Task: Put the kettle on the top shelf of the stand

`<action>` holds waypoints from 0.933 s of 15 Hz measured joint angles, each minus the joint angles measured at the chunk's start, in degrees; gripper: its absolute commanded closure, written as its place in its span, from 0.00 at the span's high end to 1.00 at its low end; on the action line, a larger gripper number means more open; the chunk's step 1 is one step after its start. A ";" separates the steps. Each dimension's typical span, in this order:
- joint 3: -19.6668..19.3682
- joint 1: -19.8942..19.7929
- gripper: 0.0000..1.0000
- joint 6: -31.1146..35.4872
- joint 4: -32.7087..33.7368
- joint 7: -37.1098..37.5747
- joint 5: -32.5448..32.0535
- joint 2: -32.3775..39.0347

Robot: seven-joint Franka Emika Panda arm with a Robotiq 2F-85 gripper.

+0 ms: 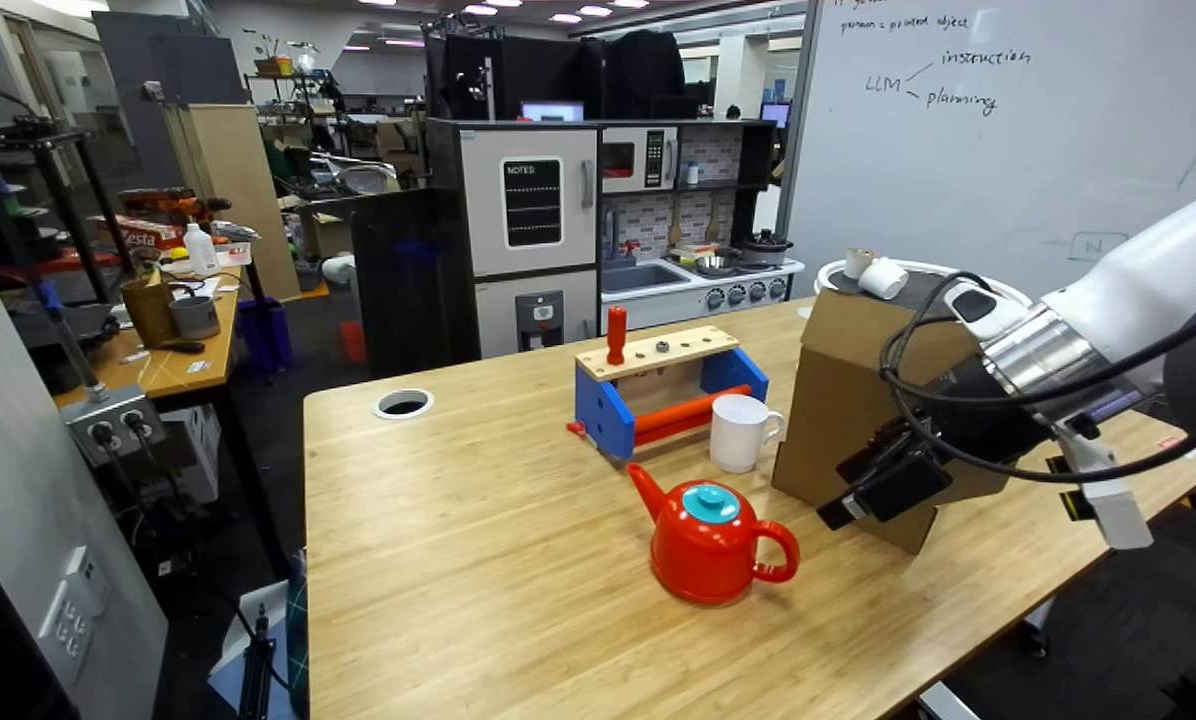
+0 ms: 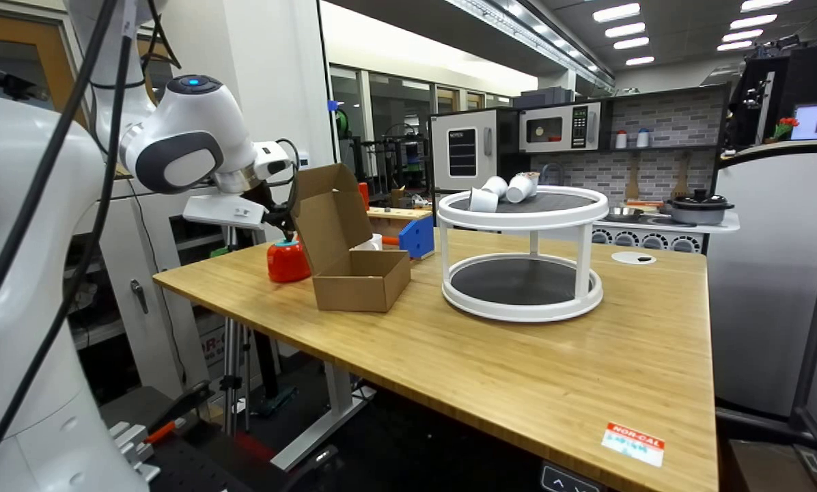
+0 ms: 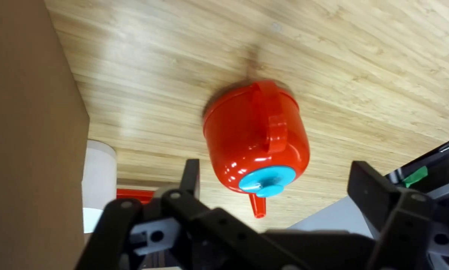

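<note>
The red kettle [image 1: 708, 555] with a turquoise lid stands upright on the table, its handle towards my gripper [image 1: 842, 492] and its spout pointing away. In the wrist view the kettle [image 3: 256, 135] appears between my open gripper's [image 3: 275, 165] fingers, but below them and untouched; nothing is held. In an exterior view the kettle [image 2: 287, 263] is partly hidden behind the cardboard box. The stand [image 2: 523, 307] is a white, round, two-tier one with dark shelves. Several white cups [image 2: 518, 188] lie on its top shelf [image 2: 557, 202]. In an exterior view the box hides most of the stand [image 1: 1008, 283].
An open brown cardboard box [image 2: 361, 280] with a raised lid stands between kettle and stand, close beside my gripper. Past the kettle are a white mug [image 1: 738, 435] and a blue-and-red toy workbench [image 1: 658, 365]. The table edge [image 2: 244, 309] runs near the kettle.
</note>
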 measured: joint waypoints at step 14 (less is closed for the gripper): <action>-11.83 14.98 1.00 -6.89 1.75 -0.04 -0.28 1.40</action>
